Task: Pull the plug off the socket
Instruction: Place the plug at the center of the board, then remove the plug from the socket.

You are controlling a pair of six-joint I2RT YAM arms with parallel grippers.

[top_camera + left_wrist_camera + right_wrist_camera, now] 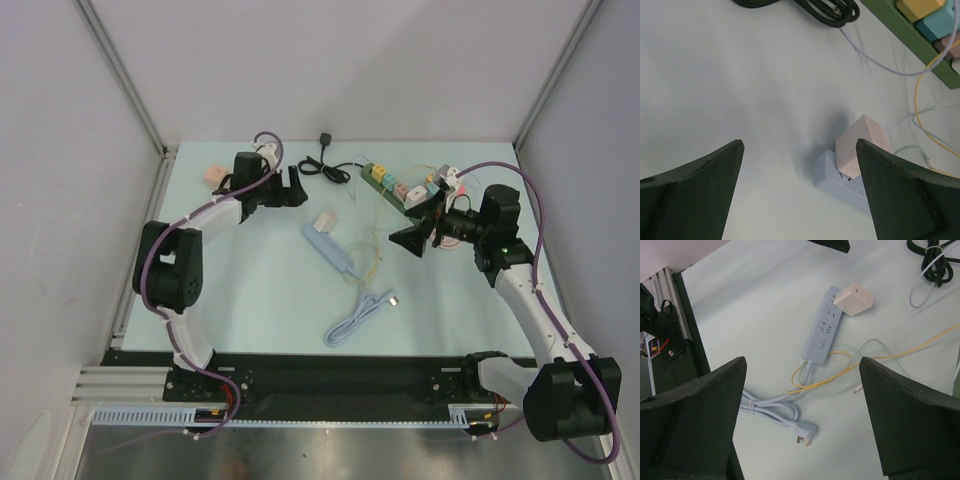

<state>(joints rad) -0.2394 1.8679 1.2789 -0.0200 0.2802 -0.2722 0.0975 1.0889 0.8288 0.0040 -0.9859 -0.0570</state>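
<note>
I see left pincer point(800, 150) and right pincer point(802, 365) wide, empty; plug point(860, 145) in socket point(832, 176) just ahead of left pincer.

- No text, label, brand, number or sign can be read in any of the views.
- The power strip point(824, 327) lies near the middle of the table. Its face shows only socket slots and a button, and any print on it is too small to tell.
- The plug point(853, 299) sits at the strip's 11 o'clock end in the top view. Any marking on its visible sides is too blurred to make out.
- The coloured blocks point(920, 6) sit on the green board point(910, 42), toward 1 o'clock on the table. Any lettering on them is too small to tell.
</note>
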